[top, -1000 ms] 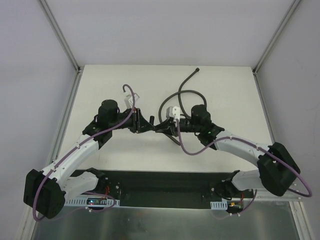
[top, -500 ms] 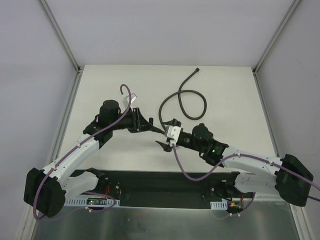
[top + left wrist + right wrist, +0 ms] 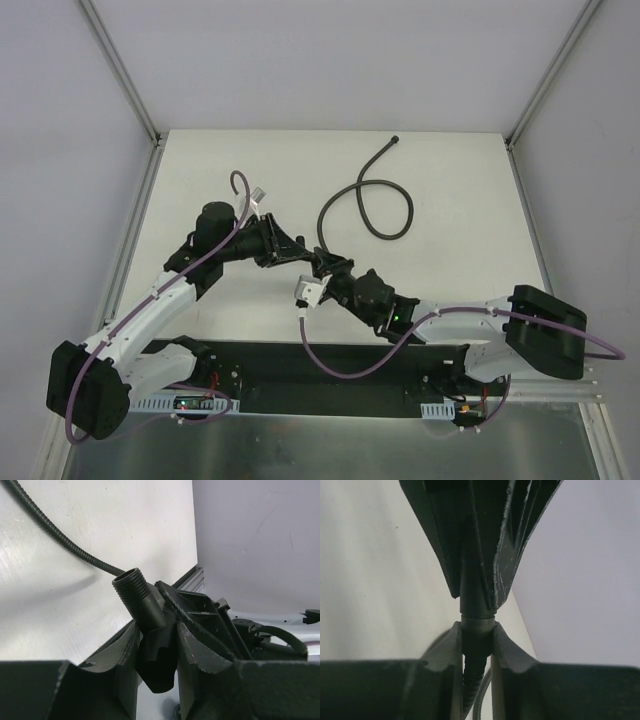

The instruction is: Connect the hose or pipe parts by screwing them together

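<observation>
Holds, in the left gripper (image 3: 156, 630), the body of the black T-shaped fitting (image 3: 142, 605), jaws closed tight on it, with one threaded stub left bare and pointing to the upper left of the left wrist view. Pinches, in the right gripper (image 3: 476, 630), the knobbed end of the dark-grey flexible hose (image 3: 472, 680), jaws narrow around the collar. Sets collar and fitting stem end to end at the centre of the right wrist view, probably for running the threads together by a wrist twist, with the left gripper blocking any turn of the fitting. Leaves the rest of the hose looped on the white table (image 3: 200, 180), right of centre in the top view, far end free toward the upper edge. Impossible to judge thread engagement: joint hidden between both grippers from above, and too dark at close range. Fitting's lower branch buried inside the left jaws.
</observation>
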Robot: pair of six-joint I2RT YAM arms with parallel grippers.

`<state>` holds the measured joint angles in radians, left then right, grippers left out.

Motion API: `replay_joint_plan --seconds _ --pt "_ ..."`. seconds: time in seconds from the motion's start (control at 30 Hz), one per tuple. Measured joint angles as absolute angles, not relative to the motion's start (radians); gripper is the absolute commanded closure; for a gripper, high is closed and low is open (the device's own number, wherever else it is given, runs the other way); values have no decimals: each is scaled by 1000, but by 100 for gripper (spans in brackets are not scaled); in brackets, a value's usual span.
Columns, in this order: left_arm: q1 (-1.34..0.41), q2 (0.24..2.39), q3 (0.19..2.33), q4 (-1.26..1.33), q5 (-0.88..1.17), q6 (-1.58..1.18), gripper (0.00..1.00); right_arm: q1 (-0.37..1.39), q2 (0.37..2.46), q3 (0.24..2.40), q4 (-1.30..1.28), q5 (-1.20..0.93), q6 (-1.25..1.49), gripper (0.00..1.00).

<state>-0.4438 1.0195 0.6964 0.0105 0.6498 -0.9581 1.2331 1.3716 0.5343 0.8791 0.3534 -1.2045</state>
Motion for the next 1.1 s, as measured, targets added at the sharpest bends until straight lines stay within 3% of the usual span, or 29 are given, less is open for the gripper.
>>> replay_joint_plan --seconds 0.13,0.27,0.37,0.47,0.5,0.57,0.6,0.7,0.8,1.0,1.1 --pt "-437 981 661 76 656 -882 100 1208 1341 584 757 295 -1079 99" --pt "-436 976 650 136 694 -726 100 1051 1281 637 586 -58 -837 99" --pt "-437 1000 667 133 733 -596 100 900 1296 685 508 -407 -628 93" --pt "-440 1030 695 114 767 -485 100 793 1342 713 506 -658 -449 73" --pt "-446 1032 696 113 771 -464 100 776 1353 718 506 -704 -416 61" --pt "-455 1032 698 104 781 -432 100 753 1361 719 501 -780 -350 48" --pt "-455 1032 699 89 780 -421 100 746 1359 719 495 -798 -329 33" --pt "-450 1032 702 56 753 -423 100 737 1327 717 464 -766 -316 18" --pt "-450 1034 718 35 723 -488 100 778 1239 682 450 -602 -365 13" --pt "-450 1034 735 29 693 -699 100 1038 1125 615 489 -146 -643 14" --pt "-450 1034 736 20 683 -788 100 1132 1145 600 529 34 -777 22"
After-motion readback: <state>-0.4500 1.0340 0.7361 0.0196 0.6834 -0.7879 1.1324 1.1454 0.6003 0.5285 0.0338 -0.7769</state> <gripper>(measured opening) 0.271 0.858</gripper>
